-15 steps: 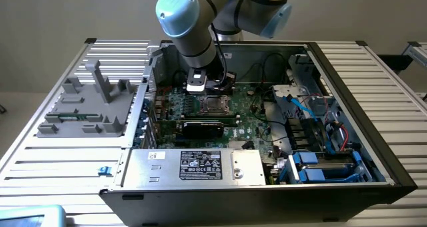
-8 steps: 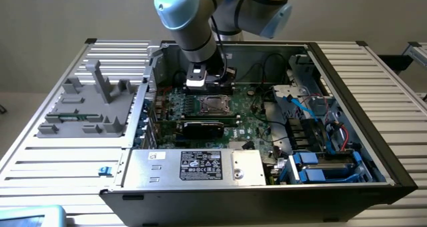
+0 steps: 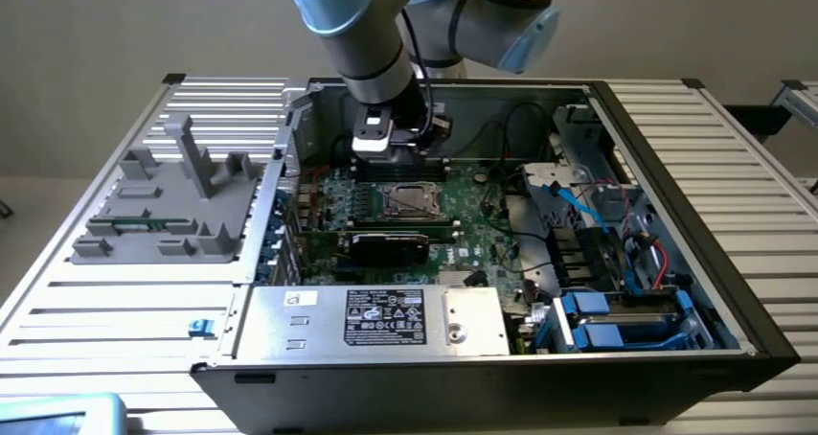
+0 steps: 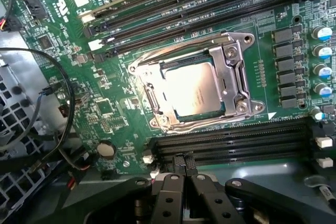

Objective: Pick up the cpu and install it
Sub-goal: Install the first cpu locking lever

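Note:
The cpu (image 4: pixel 197 90), a shiny silver-tan square, lies flat inside the metal-framed socket (image 4: pixel 237 72) on the green motherboard (image 4: pixel 113 111). In the exterior view the cpu (image 3: pixel 406 200) sits in the middle of the open computer case, just in front of my gripper (image 3: pixel 398 164). My gripper (image 4: pixel 185 178) hangs above the board beside the socket, over a row of black memory slots (image 4: pixel 231 142). Its two black fingers (image 4: pixel 172 192) are pressed together with nothing between them.
The case walls (image 3: pixel 665 167) enclose the board. A silver power supply (image 3: pixel 377 320) stands at the front and blue drive bays (image 3: pixel 614 325) at the exterior view's right. Black cables (image 4: pixel 63 93) loop beside the socket. A grey fixture (image 3: pixel 172 205) stands outside at the exterior view's left.

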`<state>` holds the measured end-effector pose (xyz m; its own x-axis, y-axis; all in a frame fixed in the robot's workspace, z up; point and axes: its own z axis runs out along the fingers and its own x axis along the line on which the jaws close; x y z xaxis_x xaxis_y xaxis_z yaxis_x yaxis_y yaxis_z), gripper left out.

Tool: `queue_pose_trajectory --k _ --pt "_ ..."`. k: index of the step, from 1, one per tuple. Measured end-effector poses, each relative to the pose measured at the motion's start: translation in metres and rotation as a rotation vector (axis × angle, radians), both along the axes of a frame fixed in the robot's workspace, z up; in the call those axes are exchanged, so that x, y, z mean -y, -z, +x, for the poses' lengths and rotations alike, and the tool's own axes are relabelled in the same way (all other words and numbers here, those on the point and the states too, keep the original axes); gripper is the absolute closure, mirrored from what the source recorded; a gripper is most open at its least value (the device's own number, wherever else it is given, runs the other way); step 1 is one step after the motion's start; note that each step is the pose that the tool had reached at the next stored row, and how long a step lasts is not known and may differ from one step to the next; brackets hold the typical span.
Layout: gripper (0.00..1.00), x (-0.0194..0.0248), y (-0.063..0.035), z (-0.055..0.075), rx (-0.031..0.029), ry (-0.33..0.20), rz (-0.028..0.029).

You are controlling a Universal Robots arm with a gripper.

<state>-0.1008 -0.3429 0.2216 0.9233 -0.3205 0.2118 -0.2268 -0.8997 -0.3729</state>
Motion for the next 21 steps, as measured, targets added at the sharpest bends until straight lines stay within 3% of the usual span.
queue_pose_trajectory --k 2,5,6,9,12,14,21 --pt "0.89 0.0005 -0.0011 -0.003 -0.0033 0.0 0.0001" --pt "0.89 0.0011 -0.0016 -0.007 -0.0182 0.0 0.0" --pt "0.89 0.0013 -0.0015 -0.008 -0.0252 0.0 0.0001" --pt "0.89 0.0015 -0.0017 -0.01 -0.0568 0.0 -0.0013" --pt "0.89 0.0014 -0.0016 -0.011 -0.0817 0.0 -0.0048" --pt "0.89 0.0015 -0.0026 -0.011 -0.0898 0.0 -0.0084" --pt "0.89 0.0023 -0.0146 -0.011 -0.1068 0.0 -0.0123"
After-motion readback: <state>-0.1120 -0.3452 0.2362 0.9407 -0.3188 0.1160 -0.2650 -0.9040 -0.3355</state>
